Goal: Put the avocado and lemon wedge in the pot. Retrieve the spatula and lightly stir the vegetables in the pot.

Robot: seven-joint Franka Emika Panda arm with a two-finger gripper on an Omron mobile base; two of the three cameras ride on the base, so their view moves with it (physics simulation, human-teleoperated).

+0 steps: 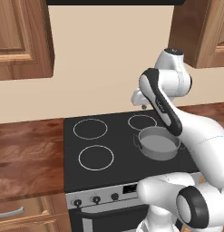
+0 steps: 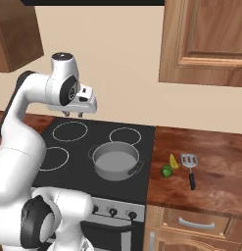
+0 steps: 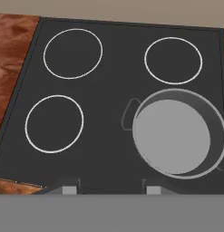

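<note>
Right of the empty-handed gripper (image 2: 72,113), jaws partly apart above the stove, the small dark green avocado (image 2: 166,171) lies on the wooden counter (image 2: 215,181).

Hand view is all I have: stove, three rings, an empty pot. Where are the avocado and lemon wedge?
Observer: Both lie on the wooden counter right of the stove. The avocado sits nearest the stove edge, with the lemon wedge against its far side.
Operator: And the spatula?
Observer: On that counter too, just right of the wedge. The spatula lies flat, slotted head away from the robot, black handle toward the front edge.
Operator: How high is my claw?
Observer: The claw hangs well above the stove's front part, left of the pot, holding nothing.
</note>
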